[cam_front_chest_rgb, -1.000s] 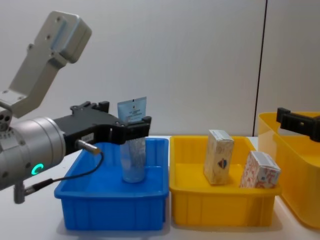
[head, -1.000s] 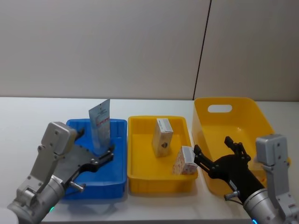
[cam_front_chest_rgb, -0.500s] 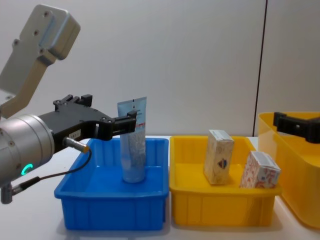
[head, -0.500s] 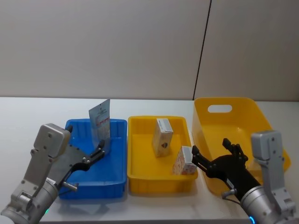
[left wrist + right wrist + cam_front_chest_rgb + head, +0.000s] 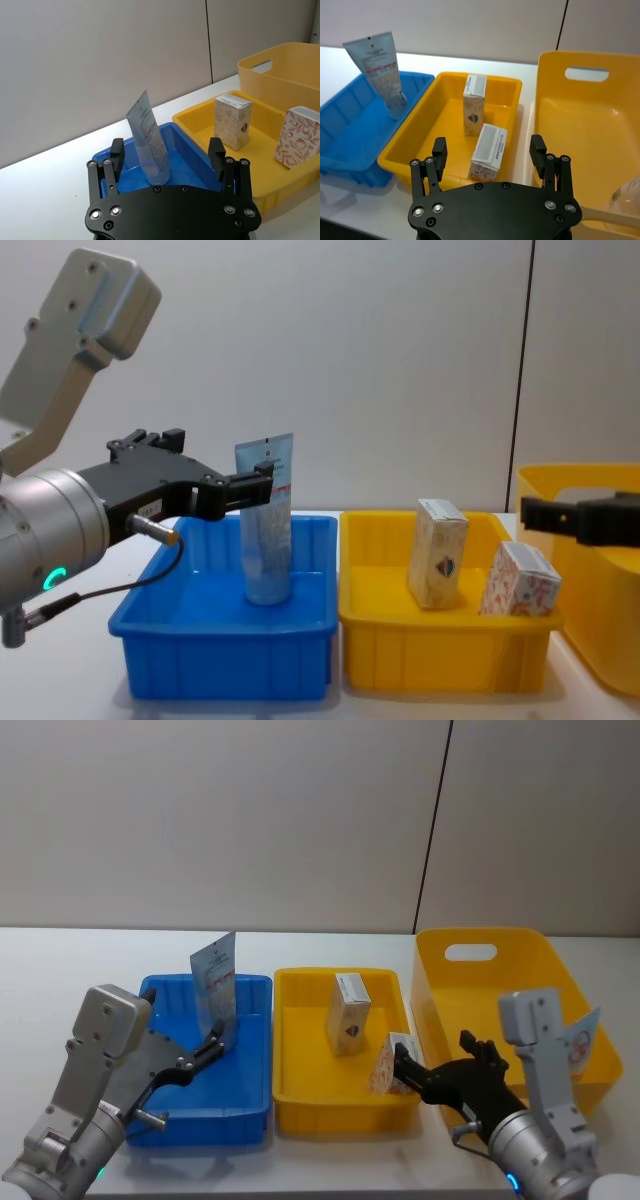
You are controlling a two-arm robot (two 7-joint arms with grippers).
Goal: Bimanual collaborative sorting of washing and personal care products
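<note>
Reaching in from the near left, the left gripper (image 5: pixel 167 151) hangs over the near part of the blue rectangular plastic bin (image 5: pixel 252 1105). Its black fingers are spread wide and hold nothing. On the near right, the right gripper (image 5: pixel 432 1058) is also spread wide and empty. It hovers where the near right corner of the low yellow plastic bin (image 5: pixel 340 1118) meets the tall yellow plastic basket with a handle slot (image 5: pixel 480 942).

Just beside that gripper's left finger, the white cardboard box with a red-orange pattern (image 5: pixel 390 1067) sits tilted in the low yellow bin's near right corner. Farther back in the same bin, the tall beige cardboard box with a dark emblem (image 5: pixel 348 1012) stands upright, apart from the white box.

In the blue bin, the pale blue flat-ended squeeze tube with red-white print (image 5: pixel 215 985) stands cap down, leaning slightly, beyond the left gripper's fingertips. Whether a fingertip touches it cannot be told. A whitish, partly clear item with red print leans inside the tall basket by its right wall. All three containers stand in a row on the white table (image 5: pixel 60 970), before a grey wall (image 5: pixel 250 820).
</note>
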